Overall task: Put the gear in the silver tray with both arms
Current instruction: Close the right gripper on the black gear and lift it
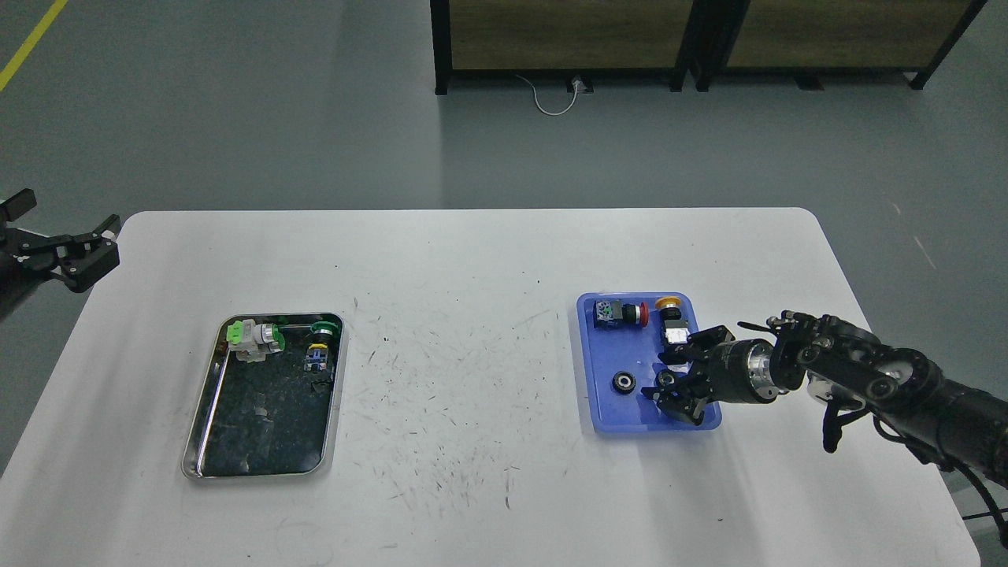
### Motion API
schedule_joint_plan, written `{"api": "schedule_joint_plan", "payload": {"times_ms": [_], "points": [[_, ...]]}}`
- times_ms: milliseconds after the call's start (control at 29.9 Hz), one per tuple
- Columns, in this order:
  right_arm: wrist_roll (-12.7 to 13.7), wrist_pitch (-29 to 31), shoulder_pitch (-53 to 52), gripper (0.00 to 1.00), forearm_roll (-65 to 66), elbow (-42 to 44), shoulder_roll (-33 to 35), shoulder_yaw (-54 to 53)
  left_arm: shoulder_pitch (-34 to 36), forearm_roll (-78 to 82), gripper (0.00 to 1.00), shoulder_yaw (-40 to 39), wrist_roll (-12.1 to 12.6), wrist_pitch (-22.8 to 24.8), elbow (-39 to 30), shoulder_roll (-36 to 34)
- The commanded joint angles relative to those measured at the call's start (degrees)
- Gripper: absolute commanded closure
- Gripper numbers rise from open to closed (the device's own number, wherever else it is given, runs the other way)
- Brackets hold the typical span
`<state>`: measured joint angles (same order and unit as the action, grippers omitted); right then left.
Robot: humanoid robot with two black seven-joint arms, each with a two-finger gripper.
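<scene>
Silver tray (203, 429) near the table's (488, 260) left edge, right gripper (676, 372) fingers spread over the blue tray (606, 417), small black gear (624, 382) just beside, left gripper (87, 250) at the far-left corner, seemingly parted.

A shiny steel rectangular tray (206, 441) is sitting at the left of the white table (472, 268), a blue plastic tray (622, 417) at the right; a small black ring (624, 382), possibly a gear, is lying in the latter.
</scene>
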<state>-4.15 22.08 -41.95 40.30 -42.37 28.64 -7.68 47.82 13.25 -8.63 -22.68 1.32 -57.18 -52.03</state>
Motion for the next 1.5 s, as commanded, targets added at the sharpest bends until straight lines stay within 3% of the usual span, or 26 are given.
{"api": "schedule_joint_plan", "payload": {"times_ms": [0, 769, 1070, 1471], "points": [[0.1, 0.0, 0.0, 0.45, 0.1, 0.0, 0.1, 0.0, 0.0, 0.1, 0.01, 0.0, 0.0, 0.0, 0.0, -0.1], [0.4, 0.3, 0.4, 0.61, 0.0, -0.7, 1.1, 0.1, -0.7, 0.4, 0.01, 0.3, 0.0, 0.0, 0.6, -0.4], [0.4, 1.8, 0.4, 0.77, 0.0, -1.0, 2.0, 0.0, -0.8, 0.5, 0.01, 0.3, 0.1, -0.1, 1.5, -0.2], [0.3, 3.4, -0.2, 0.78, -0.6, -2.4, 2.8, -3.7, -1.3, 0.4, 0.01, 0.3, 0.1, 0.0, 1.7, -0.2]]}}
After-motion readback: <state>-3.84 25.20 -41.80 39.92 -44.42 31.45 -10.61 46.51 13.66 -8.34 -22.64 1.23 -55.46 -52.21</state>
